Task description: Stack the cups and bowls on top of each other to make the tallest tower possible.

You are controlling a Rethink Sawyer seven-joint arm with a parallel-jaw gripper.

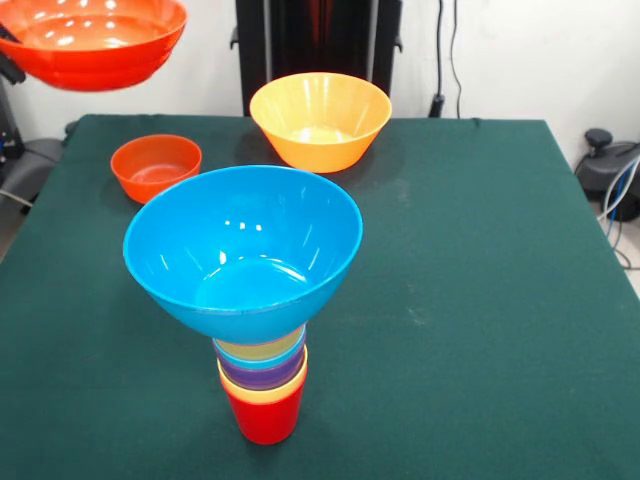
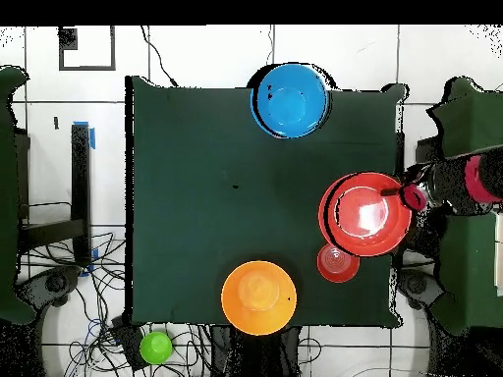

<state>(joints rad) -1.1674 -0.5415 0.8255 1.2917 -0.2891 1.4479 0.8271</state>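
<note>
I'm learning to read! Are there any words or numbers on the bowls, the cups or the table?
None: no words, numbers or labels can be read in either view.
The big blue bowl, the yellow-orange bowl, the small orange bowl and the wide orange bowl held up in the air are all plain.
The stacked cups and the green table are plain too.

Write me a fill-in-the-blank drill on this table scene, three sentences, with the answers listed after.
1. The bowl sitting on top of the tower of nested cups is ____ in colour.
2. The cup at the base of the tower is ____.
3. The wide shallow orange bowl is not resting on the table; it is held up in the ____, above the small orange bowl and away from the large yellow-orange bowl.

Missing words: blue; red; air
</note>
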